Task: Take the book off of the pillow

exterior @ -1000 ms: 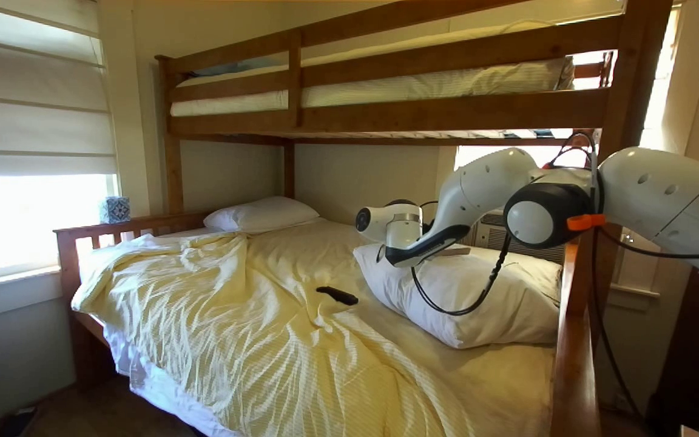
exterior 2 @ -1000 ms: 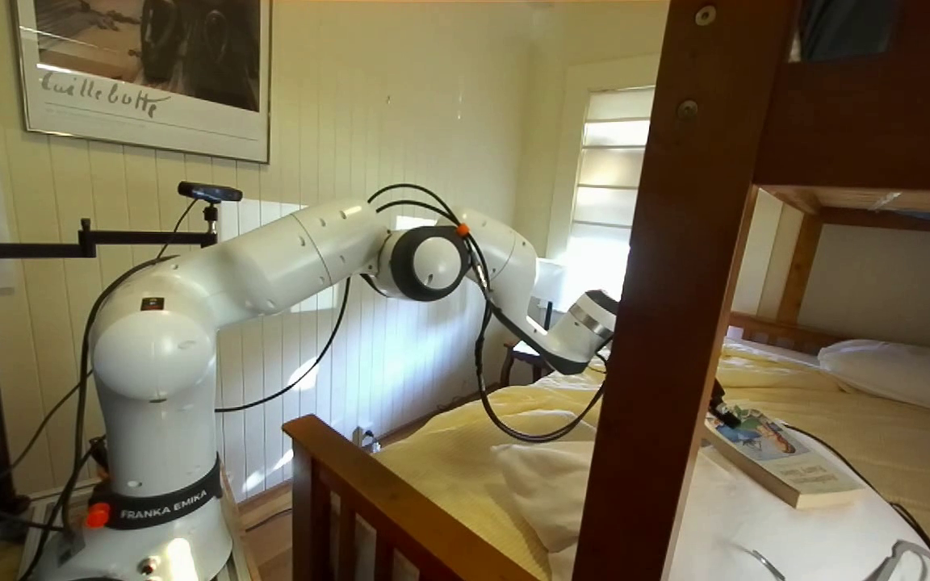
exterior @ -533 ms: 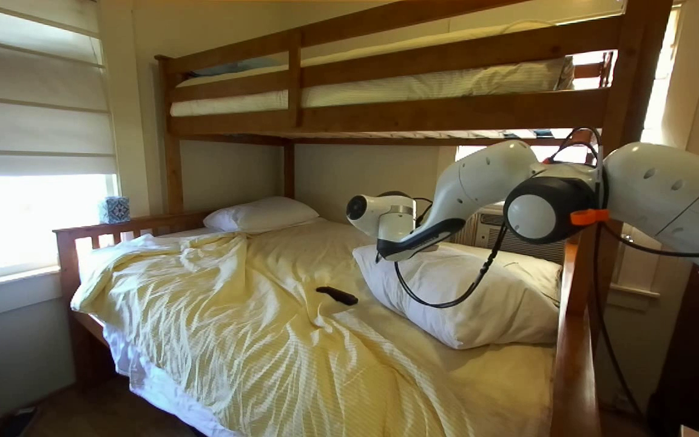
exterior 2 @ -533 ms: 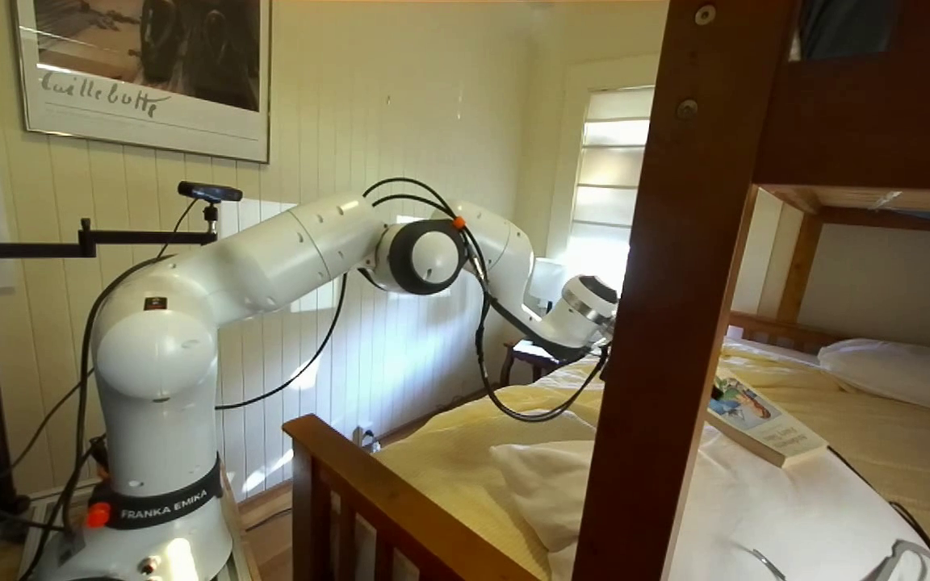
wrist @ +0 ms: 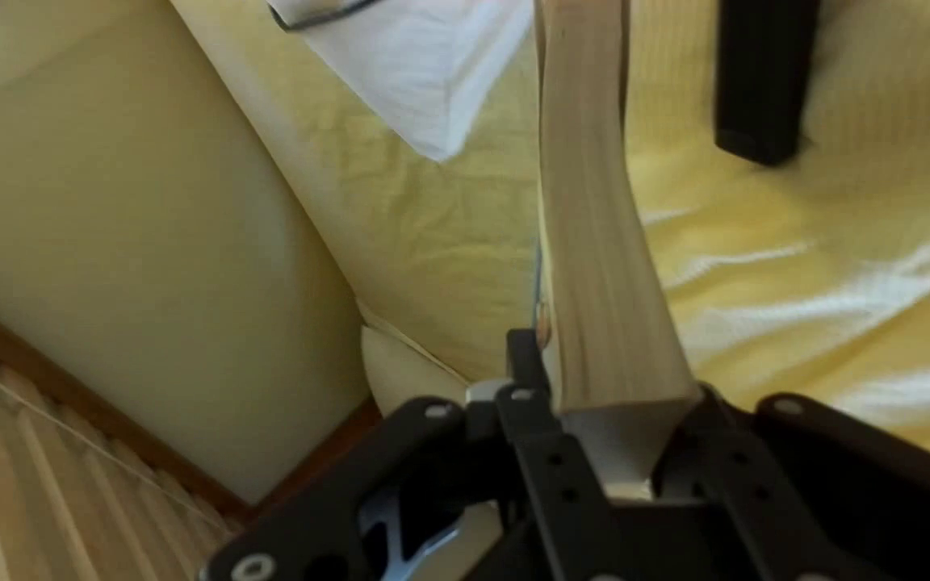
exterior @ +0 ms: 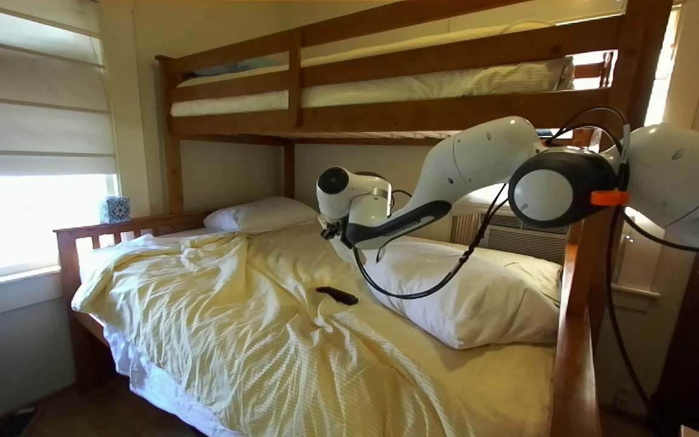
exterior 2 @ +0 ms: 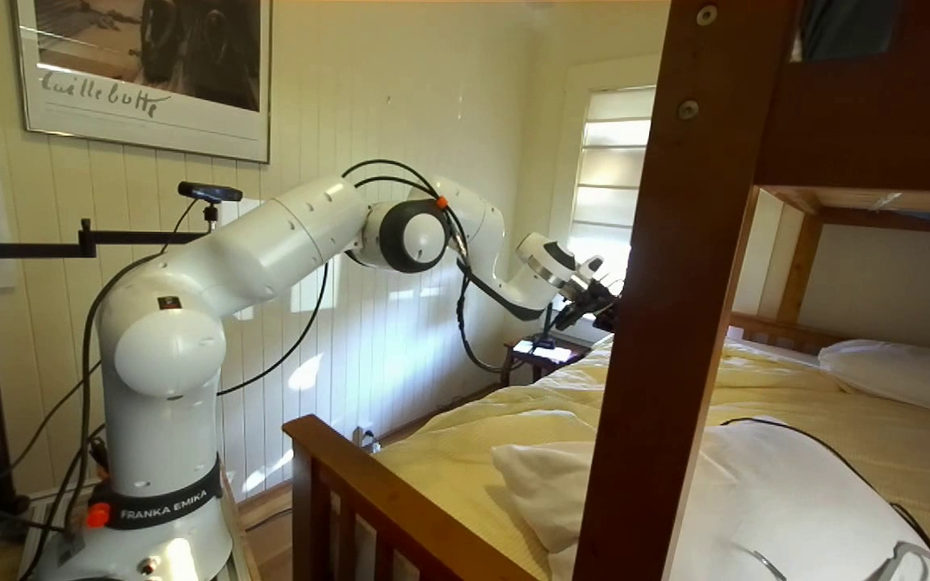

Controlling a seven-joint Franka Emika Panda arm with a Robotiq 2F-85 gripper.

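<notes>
The gripper (wrist: pixel 614 379) was clamped on one end of the book (wrist: pixel 601 234), holding it in the air over the bed (exterior: pixel 507 388) and off the big white pillow (exterior: pixel 477 297), which lay by the bed's wooden edge, while a second pillow (exterior: pixel 264 215) rested near the far corner

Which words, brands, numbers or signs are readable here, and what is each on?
"FRANKA EMIKA": black band on the robot.
"Caillebotte", probably: script on the framed poster.
Too small: the poster's finer print; the dark strip on the robot.
Nothing readable: the book, seen edge-on.
</notes>
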